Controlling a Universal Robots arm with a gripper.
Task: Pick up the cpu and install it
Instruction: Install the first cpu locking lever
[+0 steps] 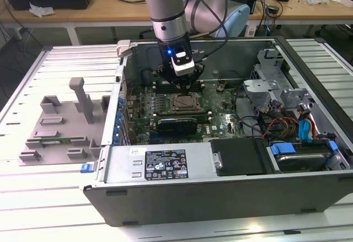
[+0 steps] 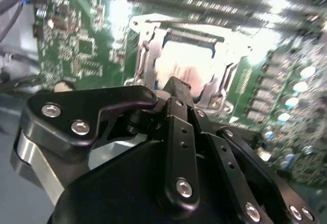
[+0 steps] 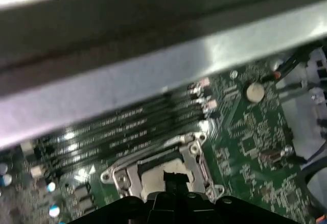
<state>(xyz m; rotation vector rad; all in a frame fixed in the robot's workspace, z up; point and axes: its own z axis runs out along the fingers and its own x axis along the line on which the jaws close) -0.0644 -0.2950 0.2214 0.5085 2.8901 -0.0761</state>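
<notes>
Closest to your second wrist camera, the black linkage of the claw (image 2: 176, 89) is filling the foreground, its tip hanging just above the cpu (image 2: 186, 60), whose pale silvery top is lying inside the metal-rimmed socket frame (image 2: 145, 50) on the green motherboard (image 2: 76, 45). The claw's fingers are together, holding nothing. In the first wrist view you are seeing the same cpu (image 3: 163, 170) sitting in the socket frame (image 3: 196, 157), with the rows of dark memory slots (image 3: 122, 129) running beside it and the grey wall of the case (image 3: 153, 71) above. In the exterior view the arm (image 1: 168, 16) is reaching down into the open computer case (image 1: 231, 192), the claw (image 1: 185, 82) hovering directly over the socket (image 1: 185, 103). The grey fixture blocks (image 1: 60, 123) are resting on the tabletop (image 1: 33, 198) at the exterior view's left, right beside the case
</notes>
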